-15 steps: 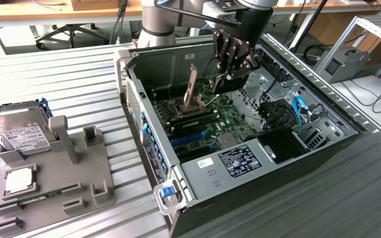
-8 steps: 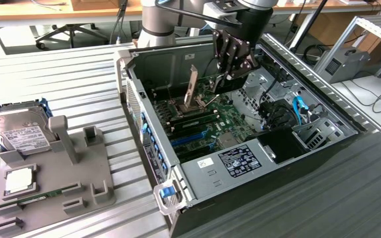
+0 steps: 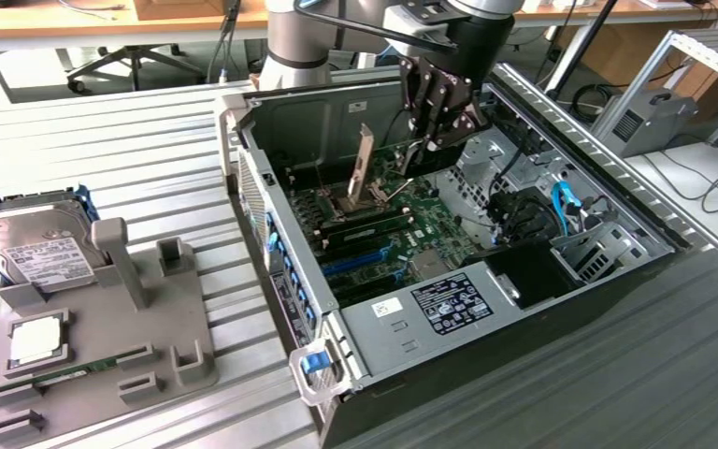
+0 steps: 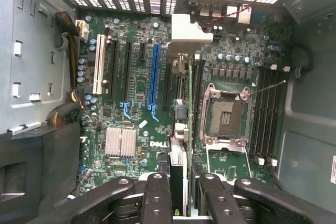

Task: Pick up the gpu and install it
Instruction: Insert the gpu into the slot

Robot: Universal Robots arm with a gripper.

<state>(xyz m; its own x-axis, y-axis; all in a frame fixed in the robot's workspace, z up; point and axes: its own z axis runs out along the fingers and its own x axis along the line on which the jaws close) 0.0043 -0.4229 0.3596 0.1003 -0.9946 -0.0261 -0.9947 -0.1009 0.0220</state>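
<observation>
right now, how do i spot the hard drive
On the exterior view's left of the open computer case sits a grey holder block. At its far end leans the hard drive: a silver box with a white label, bigger than the square chip nearby.

End effector [image 4: 178, 195] clamping edge-on gpu [image 4: 178, 145], above motherboard [image 4: 136, 82]

Grey arm [image 3: 299, 42], black gripper [image 3: 437, 117]

case walls [image 3: 334, 122] flank gripper [image 3: 440, 140], board [image 4: 136, 82] seemingly open
</observation>
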